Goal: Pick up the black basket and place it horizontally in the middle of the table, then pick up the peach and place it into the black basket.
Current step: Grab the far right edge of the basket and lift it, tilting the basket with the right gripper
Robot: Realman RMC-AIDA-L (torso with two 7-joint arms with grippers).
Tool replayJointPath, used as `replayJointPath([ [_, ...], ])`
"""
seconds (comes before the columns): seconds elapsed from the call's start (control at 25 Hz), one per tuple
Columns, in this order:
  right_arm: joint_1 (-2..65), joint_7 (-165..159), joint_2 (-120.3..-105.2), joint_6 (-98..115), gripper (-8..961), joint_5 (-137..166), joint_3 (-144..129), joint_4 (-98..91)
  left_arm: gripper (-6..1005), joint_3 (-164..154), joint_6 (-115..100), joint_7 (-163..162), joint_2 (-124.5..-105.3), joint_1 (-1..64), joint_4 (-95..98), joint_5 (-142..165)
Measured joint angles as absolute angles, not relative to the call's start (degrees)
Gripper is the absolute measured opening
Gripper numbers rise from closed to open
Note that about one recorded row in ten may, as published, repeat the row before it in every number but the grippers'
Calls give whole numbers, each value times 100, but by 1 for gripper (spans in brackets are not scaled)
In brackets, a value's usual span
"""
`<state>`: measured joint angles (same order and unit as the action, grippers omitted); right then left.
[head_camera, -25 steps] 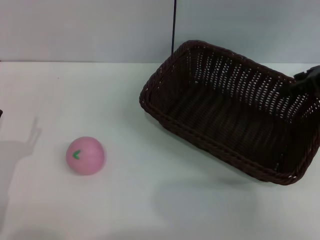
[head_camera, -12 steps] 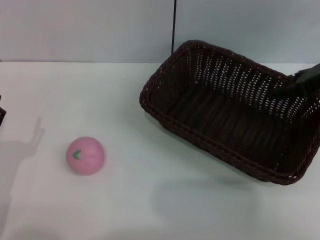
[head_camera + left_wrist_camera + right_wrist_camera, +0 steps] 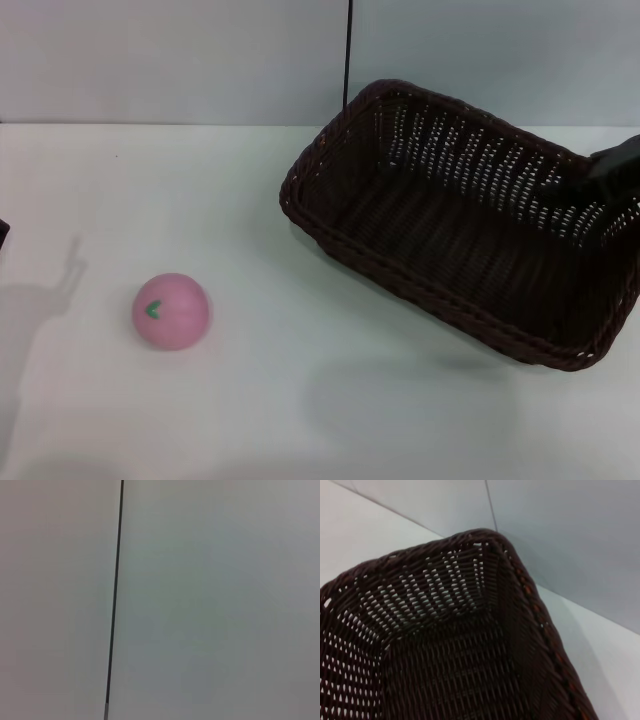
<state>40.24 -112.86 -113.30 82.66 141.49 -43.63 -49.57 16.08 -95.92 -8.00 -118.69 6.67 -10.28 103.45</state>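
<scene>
The black basket (image 3: 450, 240) is at the right of the table (image 3: 300, 400), tilted, with its shadow on the white top below it. My right gripper (image 3: 612, 175) is at the basket's far right rim and is closing on it. The right wrist view looks into the basket's woven inside and a corner of its rim (image 3: 485, 535). The peach (image 3: 171, 311), pink with a green leaf mark, lies on the table at the front left, well apart from the basket. Only a dark sliver of my left gripper (image 3: 3, 232) shows at the left edge.
A pale wall stands behind the table's far edge, with a thin dark vertical line (image 3: 347, 55) on it, which also shows in the left wrist view (image 3: 116, 600). The left arm's shadow (image 3: 45, 290) lies on the table beside the peach.
The dark sliver of the left gripper is still at the left edge. The right gripper has sunk slightly at the basket's rim. The peach has not moved.
</scene>
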Motion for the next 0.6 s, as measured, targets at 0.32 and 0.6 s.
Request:
replayJointPath([
  [0.32,3986,-11218,-11374,8116,509,14151,-4594,-5075,839,1609,-9619,-800,-11865,651,-1028,10345],
  [0.6,3924,-10925,-11475,8163,307,14151,-4636,-5542,839,1608,-9674,-800,-11865,641,-1024,10345],
])
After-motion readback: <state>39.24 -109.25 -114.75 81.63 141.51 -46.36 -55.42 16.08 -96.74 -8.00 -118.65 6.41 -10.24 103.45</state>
